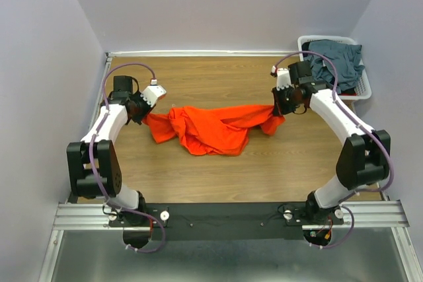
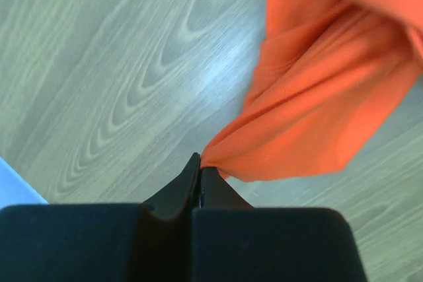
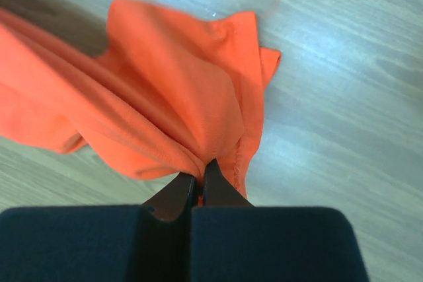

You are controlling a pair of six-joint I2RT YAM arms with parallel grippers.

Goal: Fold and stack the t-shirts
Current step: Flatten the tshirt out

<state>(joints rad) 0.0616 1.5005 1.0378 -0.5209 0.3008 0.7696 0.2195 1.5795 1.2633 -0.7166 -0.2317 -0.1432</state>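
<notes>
A soft, bright orange-red short-sleeved cloth t-shirt (image 1: 211,130) lies bunched near the middle of the brown wood-grain table (image 1: 198,183), drawn out into a long, rumpled band running from 9 o'clock to 3 o'clock. Its bulk sags in loose folds toward 6 o'clock, with a thicker knot of cloth at the 9 o'clock side. The fabric is plain with no print, and a stitched hem shows along one edge in the right wrist view.

The left gripper (image 1: 147,115), black and two-fingered, sits at the shirt's 9 o'clock end. Its jaws are pressed together on a pinched corner of the orange cloth, which fans out from the fingertips in pleats toward 1 o'clock in its own camera. The right gripper (image 1: 281,111) is at the shirt's 3 o'clock end, its jaws likewise clamped tight on a gathered fold next to the hem. Both pinched ends seem to be raised slightly off the wood, though the views do not make this certain.

At the table's 2 o'clock corner stands a white plastic slatted basket (image 1: 365,84) holding crumpled dark slate blue-grey t-shirts (image 1: 338,61), well apart from the orange one.
</notes>
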